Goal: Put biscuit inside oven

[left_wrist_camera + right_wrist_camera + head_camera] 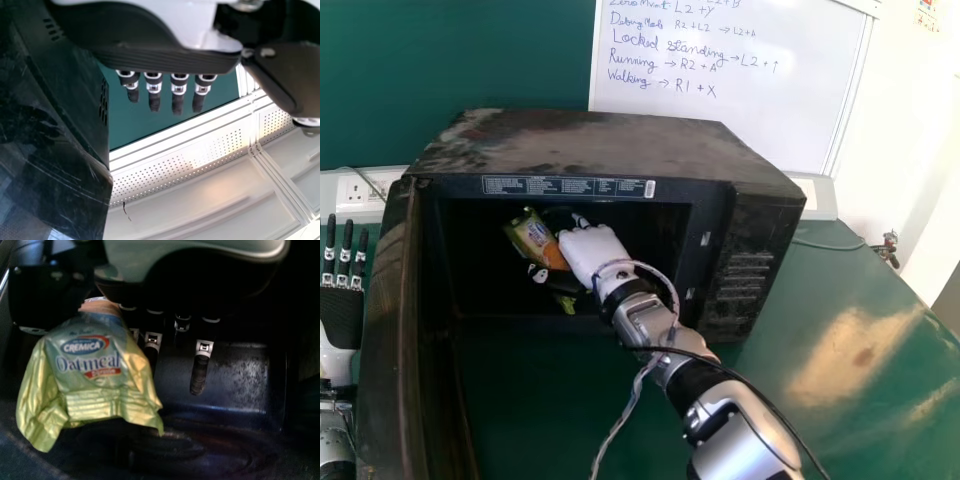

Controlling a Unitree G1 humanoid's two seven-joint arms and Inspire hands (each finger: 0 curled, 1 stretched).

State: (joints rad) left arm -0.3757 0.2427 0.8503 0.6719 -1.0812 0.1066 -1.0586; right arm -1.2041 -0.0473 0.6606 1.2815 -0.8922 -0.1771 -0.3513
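Inside the oven (610,150), my right hand (592,250) reaches through the open front with the yellow-green biscuit packet (535,240) against its thumb side. In the right wrist view the packet (90,365) lies between the thumb and the fingers of my right hand (200,372), partly covering them; one finger points nearly straight, others bend around behind the packet. My left hand (340,315) is idle with straight fingers outside, left of the oven door (395,330); the left wrist view shows that hand (177,97) beside the dark door (55,150).
The oven door stands swung open on the left. Behind the oven are a whiteboard (720,90) and a green wall panel (450,70). A wall socket (358,192) is at the far left. The green table (860,330) extends to the right, with a cable behind it.
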